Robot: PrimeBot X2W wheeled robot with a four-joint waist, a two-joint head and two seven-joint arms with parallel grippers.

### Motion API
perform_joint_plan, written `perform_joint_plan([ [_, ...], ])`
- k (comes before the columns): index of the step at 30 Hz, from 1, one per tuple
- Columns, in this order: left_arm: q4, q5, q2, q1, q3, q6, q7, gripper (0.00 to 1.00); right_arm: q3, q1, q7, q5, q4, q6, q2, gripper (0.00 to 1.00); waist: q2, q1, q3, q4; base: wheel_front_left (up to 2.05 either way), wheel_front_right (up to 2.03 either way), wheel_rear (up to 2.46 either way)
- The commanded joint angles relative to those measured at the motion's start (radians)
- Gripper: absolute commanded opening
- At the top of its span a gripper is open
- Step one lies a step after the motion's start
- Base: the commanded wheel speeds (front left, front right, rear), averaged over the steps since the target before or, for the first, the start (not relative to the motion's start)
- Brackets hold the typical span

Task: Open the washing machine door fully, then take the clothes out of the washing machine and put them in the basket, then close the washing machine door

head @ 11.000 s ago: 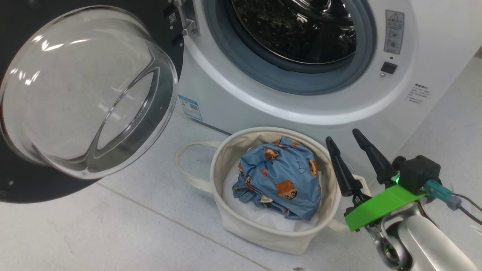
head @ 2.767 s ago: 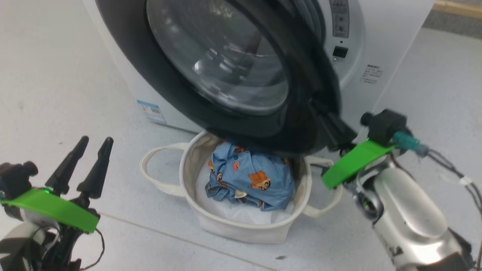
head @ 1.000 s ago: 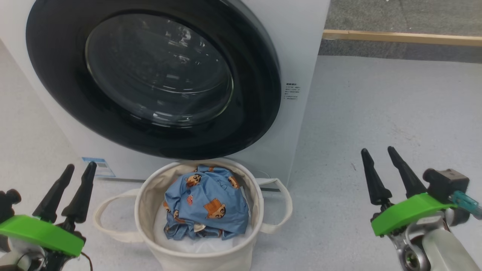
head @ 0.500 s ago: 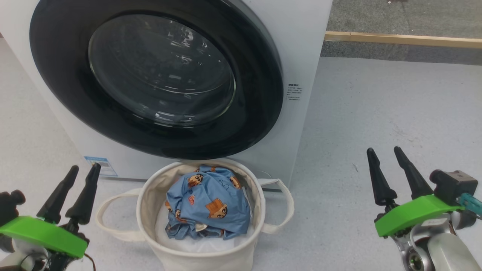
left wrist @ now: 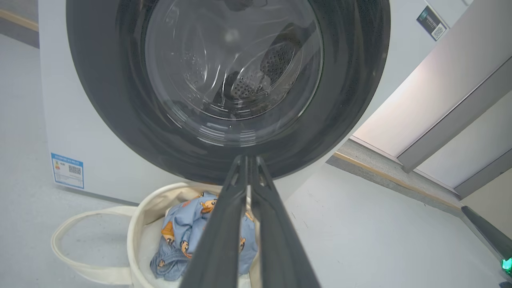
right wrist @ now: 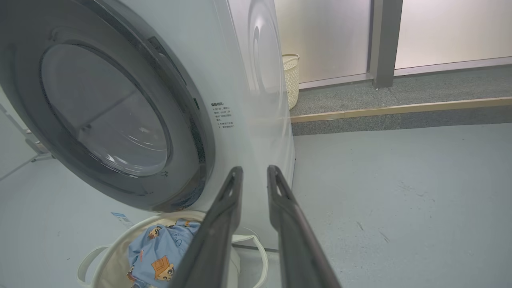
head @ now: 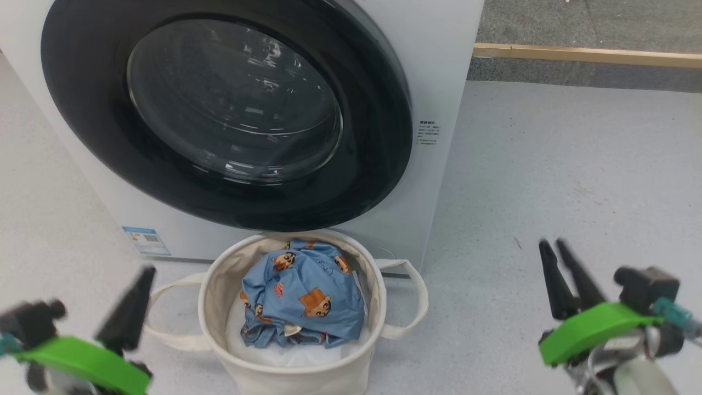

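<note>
Both lower than before: left fingers together, right fingers ajar (two pairs, empty).

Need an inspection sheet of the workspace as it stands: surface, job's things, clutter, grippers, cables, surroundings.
surface: pale grey floor, a few faint scuffs.
washing machine door: shut flush on the white washing machine.
clothes: blue printed bundle lying in the basket, on its white liner.
basket: upright on the floor, right in front of the machine, below the door.
clutter: nothing seen.
left gripper: fingers shut, tips touching, holding nothing.
right gripper: fingers slightly apart, holding nothing.
cables: teal plug at the right wrist; its lead is too blurred to trace.
surroundings: wooden strip across the floor at the back; cream perforated bin by the wall panels.
</note>
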Motion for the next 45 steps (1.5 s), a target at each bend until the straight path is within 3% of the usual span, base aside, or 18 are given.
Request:
perform_joint_plan([
  [1, 0.000, -0.001, 0.000, 0.000, 0.001, 0.000, 0.000, 0.00, 0.000, 0.000, 0.000, 0.002, 0.000, 0.000, 0.000, 0.00, 0.0000, 0.0000, 0.000, 0.000, 0.00, 0.00, 0.00],
  [9, 0.006, -0.039, -0.037, 0.023, 0.014, 0.000, 0.009, 0.00, -0.011, 0.012, 0.011, 0.071, 0.015, 0.000, 0.012, 0.00, 0.0000, 0.0022, -0.003, -0.004, 0.00, 0.00, 0.00],
  [14, 0.006, -0.065, -0.055, 0.029, 0.031, -0.001, 0.016, 0.00, -0.019, 0.011, 0.018, 0.120, 0.019, 0.000, 0.016, 0.00, 0.0000, 0.0001, -0.001, -0.007, 0.00, 0.00, 0.00],
  [45, 0.006, -0.207, -0.177, 0.067, 0.154, -0.003, 0.077, 0.00, -0.075, 0.012, 0.062, 0.420, 0.038, 0.000, 0.046, 0.00, 0.0000, 0.0000, -0.001, -0.023, 0.00, 0.00, 0.00],
])
